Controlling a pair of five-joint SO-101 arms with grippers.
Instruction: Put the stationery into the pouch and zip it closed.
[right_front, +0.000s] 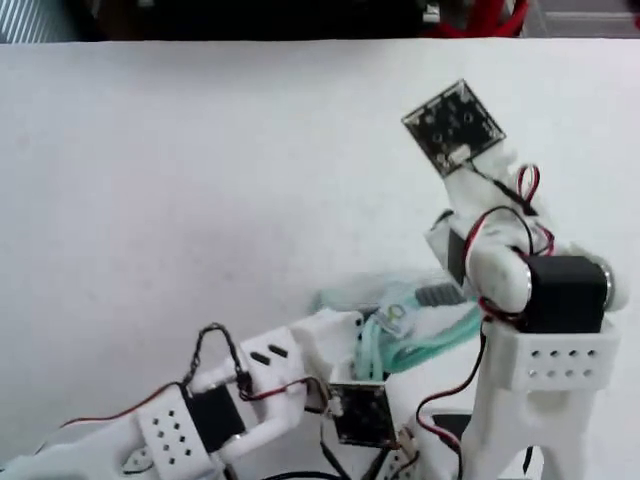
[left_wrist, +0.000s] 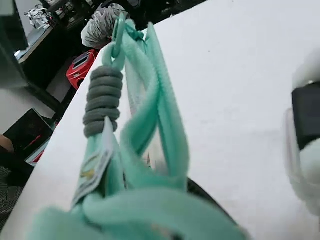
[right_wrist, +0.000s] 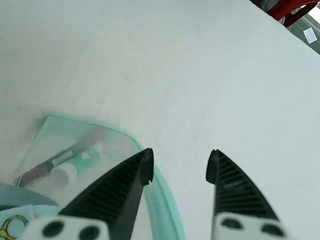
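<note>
Right gripper (right_wrist: 180, 162): black fingers (right_wrist: 125, 185) spread apart, just above the curved edge of the translucent mint pouch (right_wrist: 75, 142), through which a pen (right_wrist: 52, 164) shows. Left gripper (right_front: 362, 338): at the pouch's zip end near the grey zip pull (left_wrist: 102, 100); whether it grips cannot be told. The pouch lies on the white table (right_front: 200, 150) between the two arms.

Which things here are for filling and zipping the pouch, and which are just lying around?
For the job:
- green pouch
- pen inside it
- grey zip pull
- right gripper, open beside the pouch

Just lying about:
- red box down past the edge of the table
</note>
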